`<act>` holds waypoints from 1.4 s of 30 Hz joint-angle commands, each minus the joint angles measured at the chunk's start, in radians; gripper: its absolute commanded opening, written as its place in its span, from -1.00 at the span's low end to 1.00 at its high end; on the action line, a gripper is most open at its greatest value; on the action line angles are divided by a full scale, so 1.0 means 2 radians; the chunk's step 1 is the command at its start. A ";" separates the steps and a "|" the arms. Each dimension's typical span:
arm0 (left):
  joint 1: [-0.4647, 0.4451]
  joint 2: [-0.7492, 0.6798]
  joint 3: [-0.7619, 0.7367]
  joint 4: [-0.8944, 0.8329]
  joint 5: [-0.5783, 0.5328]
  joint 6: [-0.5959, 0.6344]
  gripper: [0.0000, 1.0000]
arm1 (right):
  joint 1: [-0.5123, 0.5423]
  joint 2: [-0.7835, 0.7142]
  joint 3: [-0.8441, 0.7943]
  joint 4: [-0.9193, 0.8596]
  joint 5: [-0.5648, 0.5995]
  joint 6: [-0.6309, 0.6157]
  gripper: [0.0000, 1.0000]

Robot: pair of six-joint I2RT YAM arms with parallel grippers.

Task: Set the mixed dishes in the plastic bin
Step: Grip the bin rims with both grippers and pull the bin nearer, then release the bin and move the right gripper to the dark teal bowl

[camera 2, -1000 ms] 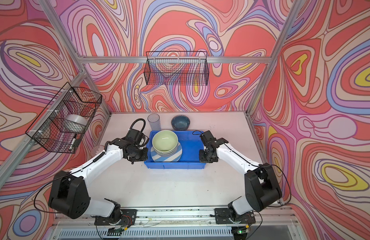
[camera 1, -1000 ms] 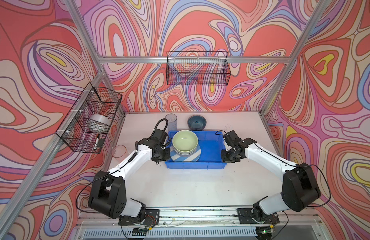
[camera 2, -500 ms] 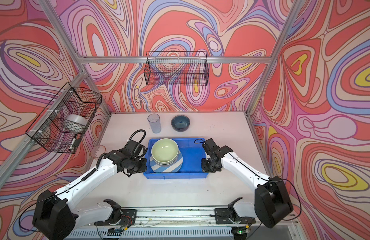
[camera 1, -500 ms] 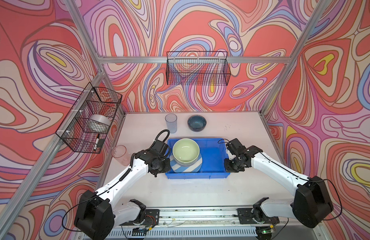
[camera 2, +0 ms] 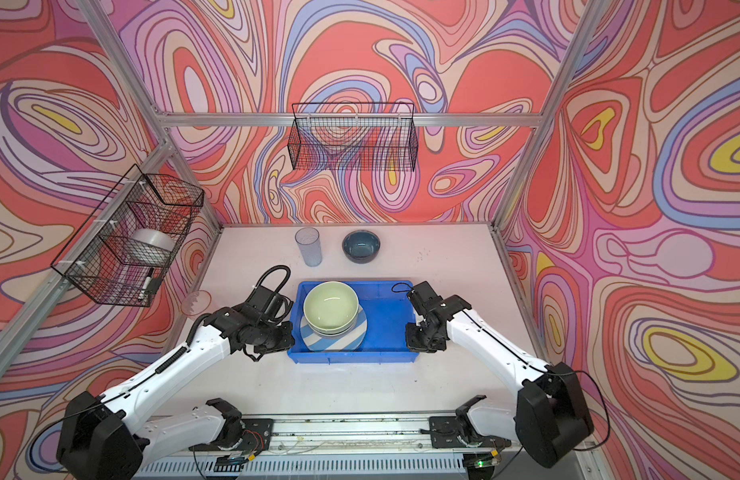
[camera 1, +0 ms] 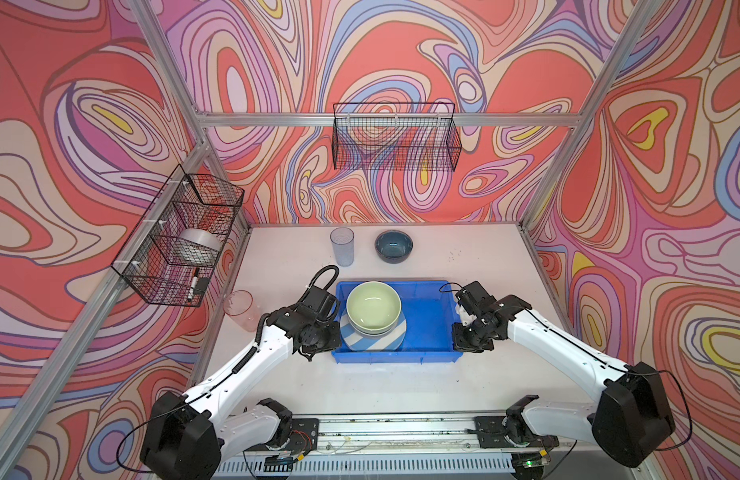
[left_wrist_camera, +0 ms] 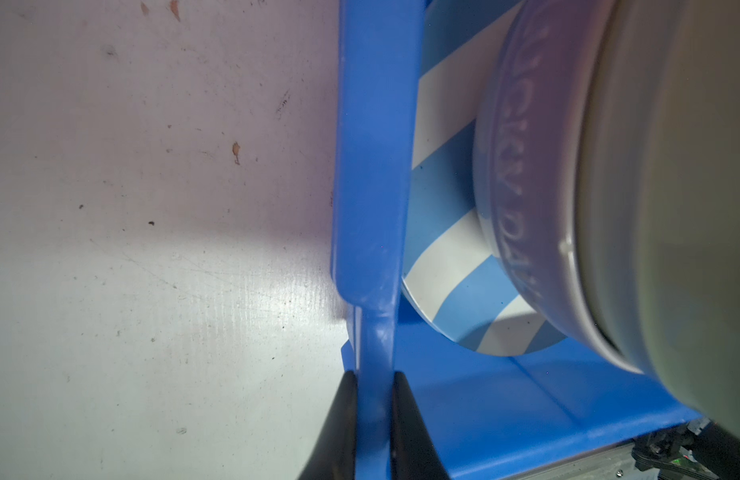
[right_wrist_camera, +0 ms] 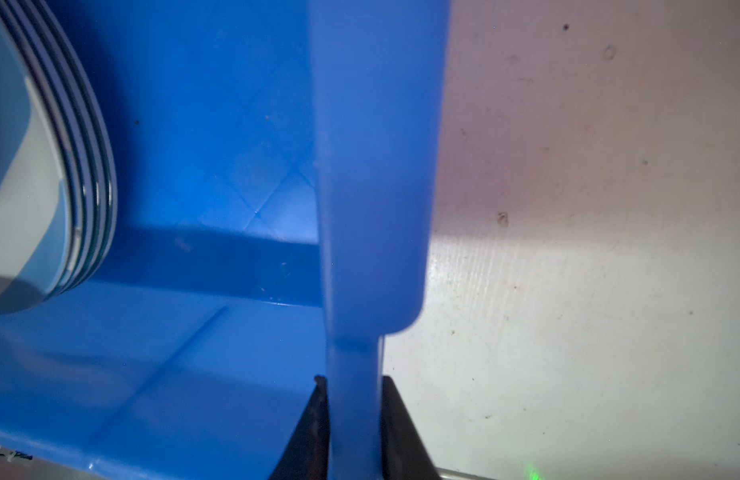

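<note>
- Both top views: the plastic bin [camera 1: 395,356] [camera 2: 351,357] is shown on the tabletop [camera 1: 463,382], near its front middle and between the two arms. A pale green bowl [camera 1: 373,307] [camera 2: 330,307] is stacked over a striped plate [camera 1: 376,343] [camera 2: 343,343] in the bin's left half. The right half is bare blue floor.
- Both top views, arms: the left gripper [camera 1: 334,330] [camera 2: 291,336] is set at the bin's left wall and the right gripper [camera 1: 457,332] [camera 2: 411,338] at its right wall. How far the fingers are closed cannot be told from above.
- Both top views, outside the bin: a bluish tumbler [camera 1: 342,246] [camera 2: 308,246] and a dark blue bowl [camera 1: 394,246] [camera 2: 361,246] stand side by side near the back wall, well apart from the bin. A pink tumbler [camera 1: 240,309] [camera 2: 195,301] is seen at the tabletop's left edge.
- Left wrist view: the bin's wall is pinched between the two black fingers [left_wrist_camera: 343,424], which are set narrow and touch it on both faces. Inside the bin, a lavender bowl [left_wrist_camera: 522,166] with raised lettering is seen between the plate and the green bowl.
- Right wrist view: the opposite wall is flanked closely by the fingers [right_wrist_camera: 401,436], one inside the bin and one outside. Whether they press on it cannot be told. Several stacked plate rims [right_wrist_camera: 85,174] are visible within the bin.
</note>
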 commanded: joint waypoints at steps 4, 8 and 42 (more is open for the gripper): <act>-0.003 0.029 0.022 -0.102 0.000 -0.004 -0.48 | 0.002 0.010 0.052 -0.031 0.022 -0.015 -0.29; -0.001 0.030 0.062 -0.124 -0.010 0.011 -0.26 | 0.002 0.026 0.111 -0.061 0.052 -0.029 0.00; 0.206 0.078 0.208 -0.052 0.016 0.166 0.45 | -0.063 0.491 0.599 0.113 0.025 -0.068 -0.10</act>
